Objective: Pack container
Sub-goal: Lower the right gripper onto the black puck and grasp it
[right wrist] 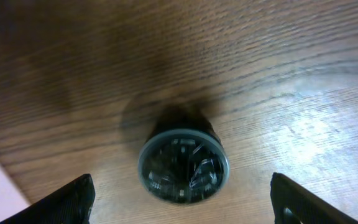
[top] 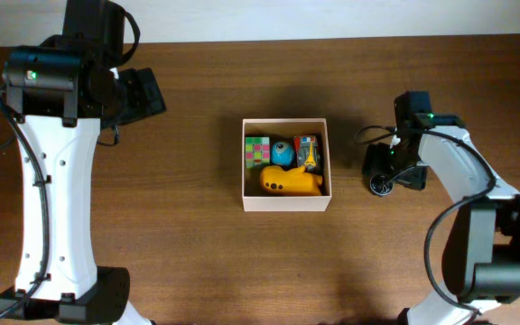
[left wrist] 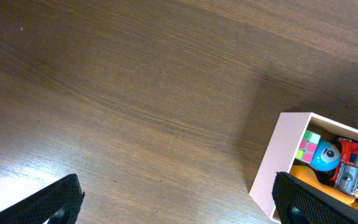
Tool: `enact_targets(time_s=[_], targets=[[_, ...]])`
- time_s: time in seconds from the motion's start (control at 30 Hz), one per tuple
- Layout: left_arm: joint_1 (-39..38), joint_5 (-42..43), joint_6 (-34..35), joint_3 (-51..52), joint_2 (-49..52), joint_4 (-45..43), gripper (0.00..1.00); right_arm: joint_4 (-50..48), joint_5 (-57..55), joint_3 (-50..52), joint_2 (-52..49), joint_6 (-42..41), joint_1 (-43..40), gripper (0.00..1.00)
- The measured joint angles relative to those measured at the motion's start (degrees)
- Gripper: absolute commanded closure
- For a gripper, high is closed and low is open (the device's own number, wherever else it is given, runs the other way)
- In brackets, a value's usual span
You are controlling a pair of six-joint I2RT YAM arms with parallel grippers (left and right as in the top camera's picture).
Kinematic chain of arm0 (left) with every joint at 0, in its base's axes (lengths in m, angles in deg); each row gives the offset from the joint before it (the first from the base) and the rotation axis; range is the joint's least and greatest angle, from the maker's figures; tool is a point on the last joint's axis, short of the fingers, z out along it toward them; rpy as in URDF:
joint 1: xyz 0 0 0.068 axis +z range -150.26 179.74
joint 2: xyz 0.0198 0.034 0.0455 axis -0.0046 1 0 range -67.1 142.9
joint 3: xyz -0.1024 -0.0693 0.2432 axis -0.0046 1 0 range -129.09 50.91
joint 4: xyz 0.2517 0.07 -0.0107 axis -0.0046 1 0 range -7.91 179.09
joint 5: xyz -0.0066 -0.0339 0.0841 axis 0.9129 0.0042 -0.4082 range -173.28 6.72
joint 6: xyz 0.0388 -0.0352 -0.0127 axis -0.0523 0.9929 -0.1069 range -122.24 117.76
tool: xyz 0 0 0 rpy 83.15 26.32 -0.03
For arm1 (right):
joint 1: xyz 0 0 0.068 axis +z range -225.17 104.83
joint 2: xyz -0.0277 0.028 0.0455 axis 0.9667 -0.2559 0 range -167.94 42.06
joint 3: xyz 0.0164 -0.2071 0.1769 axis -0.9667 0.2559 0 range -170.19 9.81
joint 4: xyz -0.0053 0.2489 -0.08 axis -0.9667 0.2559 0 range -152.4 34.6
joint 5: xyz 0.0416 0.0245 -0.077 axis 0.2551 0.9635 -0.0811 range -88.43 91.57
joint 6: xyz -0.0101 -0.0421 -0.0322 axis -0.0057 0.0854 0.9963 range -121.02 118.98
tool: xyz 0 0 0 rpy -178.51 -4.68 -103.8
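Observation:
The container [top: 285,200], a square white-walled cardboard box, sits mid-table and holds a yellow toy [top: 289,182], a multicoloured cube [top: 258,152], a blue ball toy [top: 283,153] and a red-grey toy [top: 308,150]. It also shows in the left wrist view [left wrist: 278,162]. A small round black toy [top: 382,185] stands on the table right of the box. My right gripper [right wrist: 182,205] is open above it, a finger on each side of the black toy [right wrist: 183,165]. My left gripper [left wrist: 179,205] is open and empty over bare wood, far left of the box.
The dark wood table [top: 188,244] runs to a pale wall edge at the back. The arm bases stand at the front left [top: 70,302] and front right [top: 495,289].

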Motion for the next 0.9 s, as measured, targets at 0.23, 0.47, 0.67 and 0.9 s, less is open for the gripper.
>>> enact_targets(time_s=[0.23, 0.47, 0.67, 0.9], targets=[[0.0, 0.0, 0.0, 0.0, 0.0, 0.0, 0.01, -1.4, 0.0, 0.1, -3.6, 0.5, 0.0, 0.20], [0.0, 0.0, 0.0, 0.0, 0.0, 0.0, 0.01, -2.4, 0.3, 0.1, -6.0, 0.6, 0.0, 0.22], [0.0, 0.0, 0.0, 0.0, 0.0, 0.0, 0.01, -2.9, 0.4, 0.1, -6.1, 0.5, 0.0, 0.29], [0.0, 0.0, 0.0, 0.0, 0.0, 0.0, 0.01, -3.0, 0.7, 0.4, -6.1, 0.5, 0.0, 0.35]])
